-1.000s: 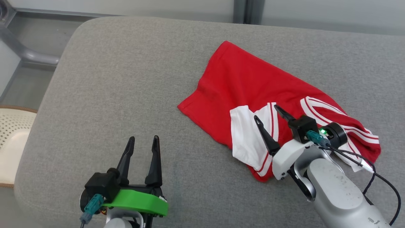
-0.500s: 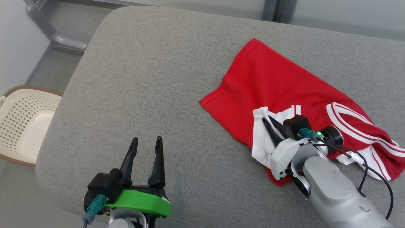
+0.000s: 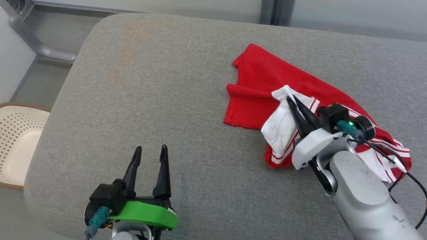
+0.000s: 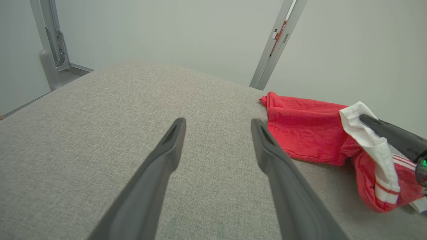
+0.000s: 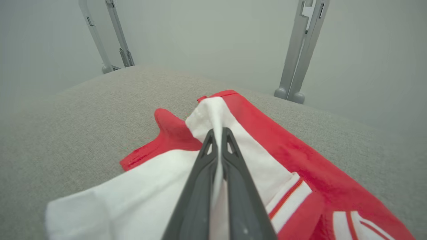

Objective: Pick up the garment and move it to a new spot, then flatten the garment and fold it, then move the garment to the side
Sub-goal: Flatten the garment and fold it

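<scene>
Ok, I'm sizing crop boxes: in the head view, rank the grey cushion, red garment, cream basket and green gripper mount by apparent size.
1. grey cushion
2. red garment
3. cream basket, cut off by the picture's edge
4. green mount on the left gripper, enlarged by nearness to the camera

Soft even light, blurred wrist-view backgrounds

The grey fabric-covered counter (image 3: pixel 150 83) has rounded corners. A cream perforated basket (image 3: pixel 13 126) sits low beside its left edge, and grey metal posts (image 3: pixel 275 11) rise behind it against a pale wall.
</scene>
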### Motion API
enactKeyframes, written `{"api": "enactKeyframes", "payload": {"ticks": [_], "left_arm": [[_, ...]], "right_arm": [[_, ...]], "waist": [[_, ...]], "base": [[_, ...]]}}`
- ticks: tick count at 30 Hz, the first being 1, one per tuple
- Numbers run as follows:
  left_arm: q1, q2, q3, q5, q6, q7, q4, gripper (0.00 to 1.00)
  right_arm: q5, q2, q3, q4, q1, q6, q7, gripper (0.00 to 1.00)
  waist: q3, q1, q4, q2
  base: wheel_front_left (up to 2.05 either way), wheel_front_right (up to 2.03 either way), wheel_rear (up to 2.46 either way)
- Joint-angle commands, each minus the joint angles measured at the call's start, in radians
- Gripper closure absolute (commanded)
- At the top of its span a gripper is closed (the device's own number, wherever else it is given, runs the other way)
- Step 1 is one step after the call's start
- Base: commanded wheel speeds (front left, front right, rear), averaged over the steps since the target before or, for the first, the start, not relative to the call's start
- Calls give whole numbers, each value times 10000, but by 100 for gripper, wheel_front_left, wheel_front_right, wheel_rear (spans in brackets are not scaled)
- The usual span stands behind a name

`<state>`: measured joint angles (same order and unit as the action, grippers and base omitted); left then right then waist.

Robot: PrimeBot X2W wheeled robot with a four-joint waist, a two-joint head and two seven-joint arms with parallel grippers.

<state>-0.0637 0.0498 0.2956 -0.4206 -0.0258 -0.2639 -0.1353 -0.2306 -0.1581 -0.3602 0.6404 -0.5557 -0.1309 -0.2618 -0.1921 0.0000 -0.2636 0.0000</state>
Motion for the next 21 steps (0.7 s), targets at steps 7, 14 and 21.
{"api": "enactKeyframes", "payload": {"ticks": [7, 14, 21], "left_arm": [[162, 18, -238, 290, 74, -3, 25, 0], [69, 18, -433, 465, 213, -3, -8, 0], [-19, 20, -592, 617, 295, -3, -57, 0]], "right_arm": [[642, 347, 1713, -2682, 2360, 3, -36, 100], [475, 929, 2972, -3766, 4005, 3, -38, 79], [45, 1069, 3786, -3971, 4682, 3, -37, 0]], "waist": [[103, 0, 772, 0], [-9, 0, 1529, 0], [-30, 0, 2068, 0]], "base": [[0, 0, 0], [0, 0, 0], [0, 0, 0]]}}
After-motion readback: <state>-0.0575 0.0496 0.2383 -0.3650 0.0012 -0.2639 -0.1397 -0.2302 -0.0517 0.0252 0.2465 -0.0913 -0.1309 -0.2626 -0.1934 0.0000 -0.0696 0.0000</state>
